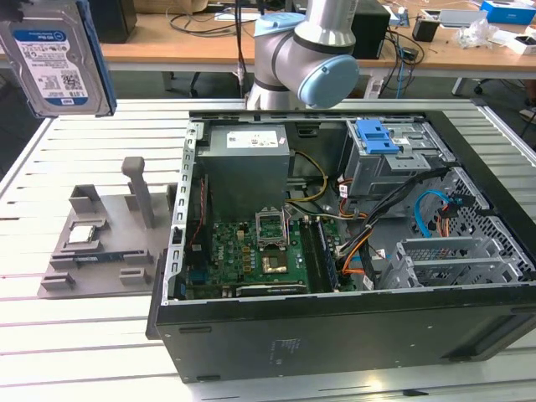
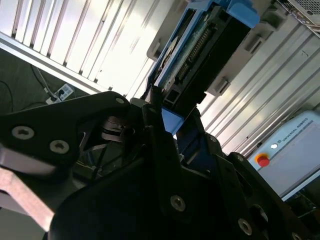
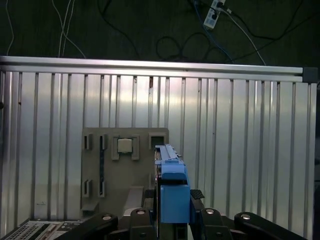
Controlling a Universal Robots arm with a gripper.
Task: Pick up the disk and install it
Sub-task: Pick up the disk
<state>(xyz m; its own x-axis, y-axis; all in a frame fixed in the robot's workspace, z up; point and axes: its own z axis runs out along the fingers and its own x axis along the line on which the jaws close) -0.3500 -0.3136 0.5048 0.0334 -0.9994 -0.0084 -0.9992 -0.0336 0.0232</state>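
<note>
Pincer (image 3: pixel 173 196) grips disk (image 1: pixel 52 59) | disk's top edge cropped in exterior view

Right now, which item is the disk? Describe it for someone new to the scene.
Start at the open computer case on the slatted table; at the exterior view's left lies a grey tray. In that view's top left corner, gripped by the hand, is the disk: a silver box with white label and blue frame, unlike the tray's small square chip.
</note>
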